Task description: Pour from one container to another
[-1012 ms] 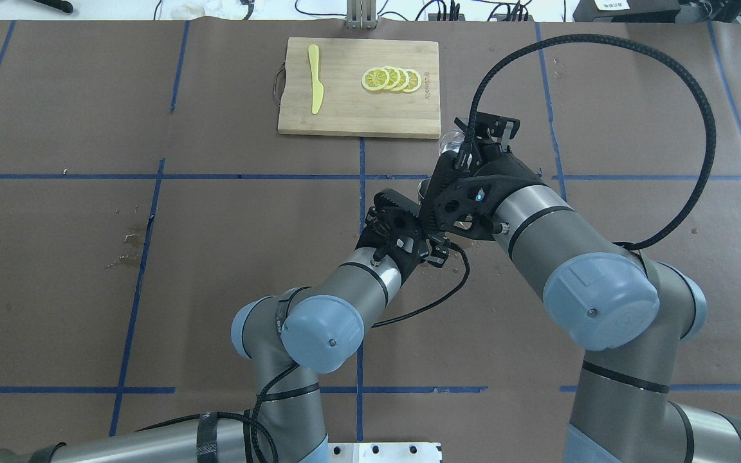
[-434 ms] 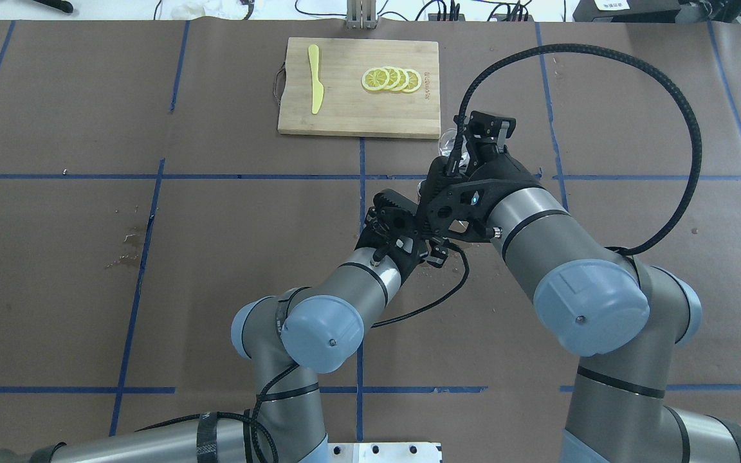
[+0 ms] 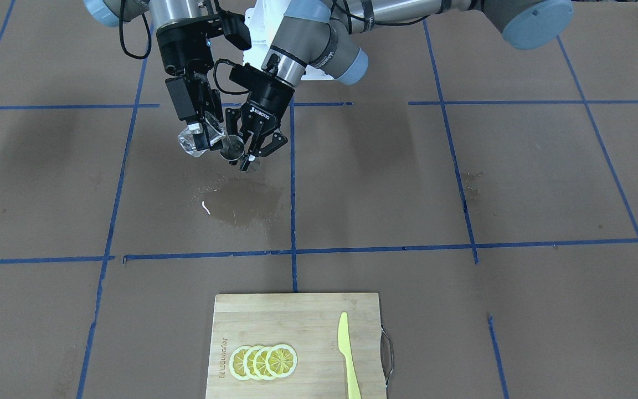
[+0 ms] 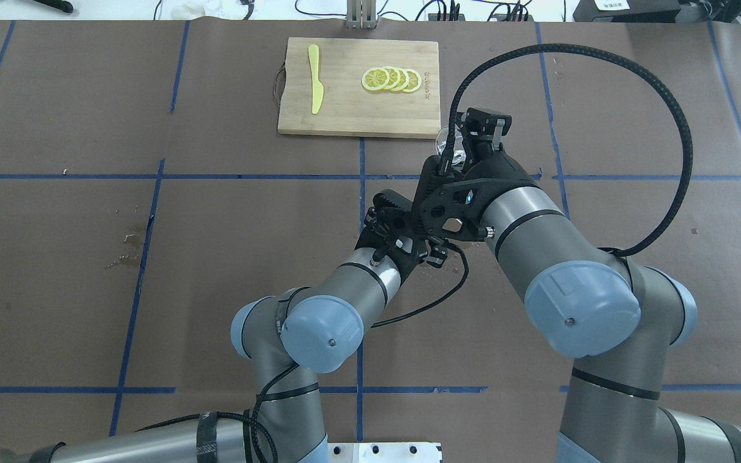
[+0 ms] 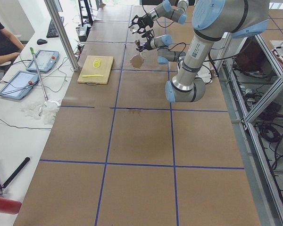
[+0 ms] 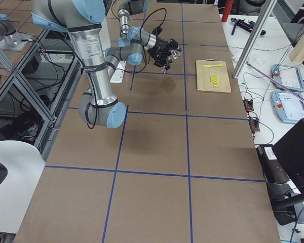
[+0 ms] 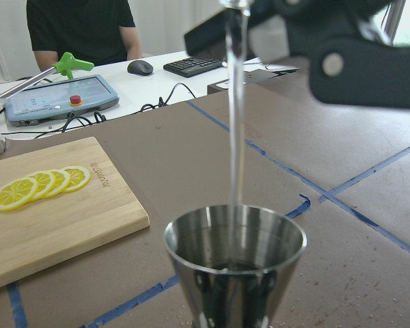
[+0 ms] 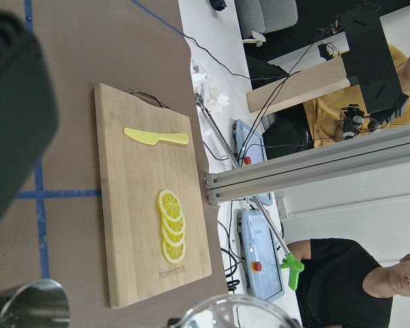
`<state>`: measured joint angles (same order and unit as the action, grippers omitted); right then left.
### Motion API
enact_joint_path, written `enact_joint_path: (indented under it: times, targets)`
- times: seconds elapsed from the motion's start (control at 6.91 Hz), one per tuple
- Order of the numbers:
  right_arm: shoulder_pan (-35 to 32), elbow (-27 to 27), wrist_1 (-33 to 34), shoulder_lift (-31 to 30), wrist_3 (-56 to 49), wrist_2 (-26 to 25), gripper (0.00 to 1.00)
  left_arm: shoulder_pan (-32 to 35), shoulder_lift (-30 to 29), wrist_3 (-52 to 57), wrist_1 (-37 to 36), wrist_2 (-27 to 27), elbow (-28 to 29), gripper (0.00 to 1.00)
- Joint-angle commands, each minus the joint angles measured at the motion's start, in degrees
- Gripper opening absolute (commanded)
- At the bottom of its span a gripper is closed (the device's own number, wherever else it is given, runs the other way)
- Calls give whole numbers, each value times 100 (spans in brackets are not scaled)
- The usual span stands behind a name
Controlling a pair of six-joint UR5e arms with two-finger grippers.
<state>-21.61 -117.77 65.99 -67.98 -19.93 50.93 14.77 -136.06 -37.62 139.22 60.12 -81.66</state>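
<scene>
Steel shows first in the front-facing view. The steel jigger point(image 3: 232, 147) is pinched between the closed fingers of the left gripper point(image 3: 244, 153) and held upright above the table, so its upper cone opens to catch. Just to its left in this view, the right gripper point(image 3: 204, 133) is clamped on the glass cup point(image 3: 188, 145). The cup is tipped with its lip toward the jigger's mouth. Both hang over a dark wet patch point(image 3: 244, 199) on the paper. I take the patch for spill, which is a reason to keep lip over mouth.

From overhead, the right wrist hides the jigger. Only a glint of the cup shows, near the right corner of the cutting board point(image 4: 357, 96). The two wrists crowd together mid-table, which keeps the drop short.

Both side views show the tools raised at the far end, too small to judge their grip.

In the left wrist view, a thin clear stream point(image 7: 236, 123) falls straight into the middle of the jigger. Liquid lies low in the cone, so I judge the pour under way with room left.

The right wrist view has the jigger's rim at lower left and the cup's rim at the bottom edge. The lemon slices point(image 8: 171, 225) and yellow knife point(image 8: 157, 137) lie far off on the board, well apart from the pour.
</scene>
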Motion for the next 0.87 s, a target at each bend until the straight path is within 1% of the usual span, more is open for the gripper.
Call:
enact_joint_path:
  times: [0.0, 0.29, 0.43, 0.72]
  targets:
    - [17, 9, 10, 13, -169, -136, 0, 0, 0, 0, 0, 0, 1, 0]
    - [113, 35, 80, 65, -283, -346, 0, 0, 0, 9, 0, 0, -8, 0]
    - [122, 44, 185, 170, -292, -373, 0, 0, 0, 9, 0, 0, -8, 0]
    - [149, 35, 151, 206, -223, -373, 0, 0, 0, 9, 0, 0, -8, 0]
